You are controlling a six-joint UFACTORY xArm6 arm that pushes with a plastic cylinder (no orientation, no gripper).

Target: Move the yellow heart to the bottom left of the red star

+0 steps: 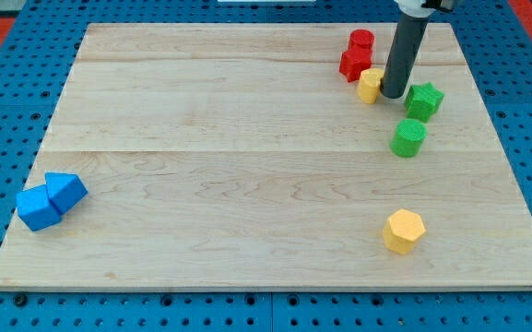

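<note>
Our tip (394, 94) sits in the upper right of the frame, pressed against the right side of the yellow heart (370, 85), which lies just to its left and partly hidden behind the rod. We have no pincer to open or close: the arm ends in a plain rod, so there is nothing to hold with, only an end to push with.

The heart is touching or nearly touching the red star (355, 64), at its lower right. The target spot is the star's lower left, so the heart has to travel leftward and a little down. With our tip on the heart's right, a leftward push looks well lined up, though we judge the star's lower edge may catch the heart and drag the star along.

Above the star stands a red cylinder (361, 40), touching it. To the tip's right is a green star (424, 100), close by, and below that a green cylinder (409, 137). A yellow hexagon (404, 230) lies well apart at lower right, and two blue blocks (51, 199) sit together at far lower left. The board (210, 184) left of the heart is open.
</note>
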